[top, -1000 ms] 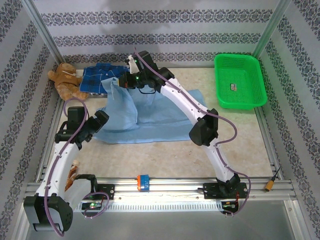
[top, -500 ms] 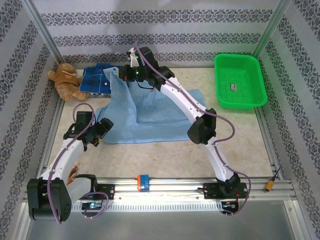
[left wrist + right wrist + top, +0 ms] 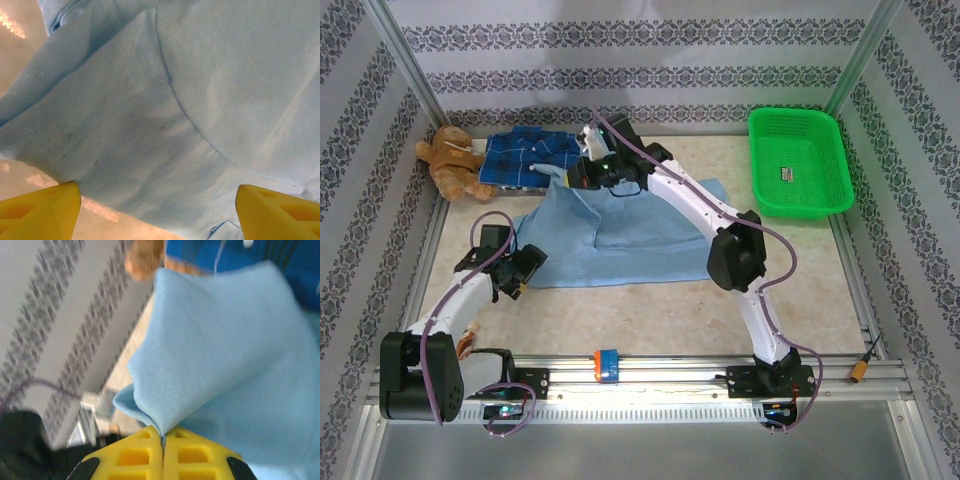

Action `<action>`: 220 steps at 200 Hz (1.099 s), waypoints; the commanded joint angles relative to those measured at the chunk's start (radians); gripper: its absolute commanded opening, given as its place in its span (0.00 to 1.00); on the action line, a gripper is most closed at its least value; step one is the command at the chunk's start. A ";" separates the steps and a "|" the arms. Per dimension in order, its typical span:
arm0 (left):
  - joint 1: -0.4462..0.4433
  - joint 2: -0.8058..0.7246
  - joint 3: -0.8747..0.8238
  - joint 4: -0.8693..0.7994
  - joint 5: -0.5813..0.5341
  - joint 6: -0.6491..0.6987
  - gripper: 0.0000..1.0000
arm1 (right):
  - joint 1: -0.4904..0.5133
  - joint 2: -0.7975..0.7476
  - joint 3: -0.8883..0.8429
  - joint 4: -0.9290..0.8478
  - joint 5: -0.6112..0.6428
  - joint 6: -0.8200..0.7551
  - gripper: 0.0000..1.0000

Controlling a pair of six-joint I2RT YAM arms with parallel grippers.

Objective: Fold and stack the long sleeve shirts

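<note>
- Standing wide open near the left edge of the tabletop (image 3: 650,310), the left gripper (image 3: 518,274) holds nothing. Its 2 yellow fingers (image 3: 40,212) flank the near-left edge of the light blue shirt (image 3: 620,235).
- Light blue shirt: spread over the middle of the tabletop, left of centre.
- Right gripper (image 3: 162,440): clamped tight on a fold of the light blue shirt, raised toward the far edge.
- Plaid shirt (image 3: 525,158): by the far-left corner, beside the teddy bear (image 3: 450,162).
- Green basket (image 3: 798,160): far-right corner.
</note>
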State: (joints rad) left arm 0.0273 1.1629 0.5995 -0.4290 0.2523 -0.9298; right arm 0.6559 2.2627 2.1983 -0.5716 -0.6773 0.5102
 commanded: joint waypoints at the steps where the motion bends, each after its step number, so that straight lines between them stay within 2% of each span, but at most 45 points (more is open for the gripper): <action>1: -0.003 -0.030 0.038 -0.019 -0.043 -0.018 0.82 | -0.022 -0.140 -0.153 -0.083 -0.144 -0.131 0.00; 22: 0.000 -0.057 0.046 -0.044 -0.063 -0.013 0.83 | -0.032 -0.245 -0.309 -0.182 -0.141 -0.239 0.00; 60: 0.000 -0.056 0.044 -0.046 -0.063 -0.003 0.84 | -0.058 -0.393 -0.546 -0.242 -0.106 -0.298 0.00; 89: 0.000 -0.048 0.044 -0.028 -0.055 -0.008 0.86 | -0.050 -0.391 -0.610 -0.367 -0.046 -0.364 0.00; 136: -0.001 -0.021 0.062 -0.007 -0.042 0.009 0.87 | -0.085 -0.329 -0.664 -0.384 -0.018 -0.365 0.01; 140: -0.001 -0.022 0.062 -0.007 -0.040 0.009 0.87 | -0.092 -0.323 -0.662 -0.384 0.000 -0.362 0.04; 146: -0.001 -0.023 0.060 -0.005 -0.039 0.009 0.87 | -0.099 -0.317 -0.658 -0.379 0.054 -0.349 0.14; 157: -0.001 -0.030 0.056 0.000 -0.036 0.012 0.87 | -0.113 -0.313 -0.651 -0.364 0.143 -0.313 0.14; 168: 0.000 -0.035 0.053 -0.003 -0.034 0.015 0.88 | -0.120 -0.327 -0.645 -0.345 0.248 -0.261 0.37; 180: -0.001 -0.042 0.055 -0.010 -0.035 0.025 0.89 | -0.120 -0.379 -0.684 -0.298 0.327 -0.210 0.38; 191: -0.001 -0.047 0.056 -0.014 -0.039 0.034 0.90 | -0.116 -0.445 -0.741 -0.266 0.443 -0.146 0.49; 199: -0.001 -0.049 0.058 -0.013 -0.039 0.041 0.91 | -0.109 -0.502 -0.798 -0.238 0.529 -0.084 0.52; 220: -0.004 -0.044 0.070 -0.001 -0.036 0.068 0.93 | -0.048 -0.682 -0.988 -0.109 0.593 0.022 0.60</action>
State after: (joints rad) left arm 0.0273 1.1320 0.6312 -0.4400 0.2085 -0.9123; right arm 0.5461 1.7733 1.3548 -0.7986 -0.2844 0.3653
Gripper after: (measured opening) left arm 0.923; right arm 0.574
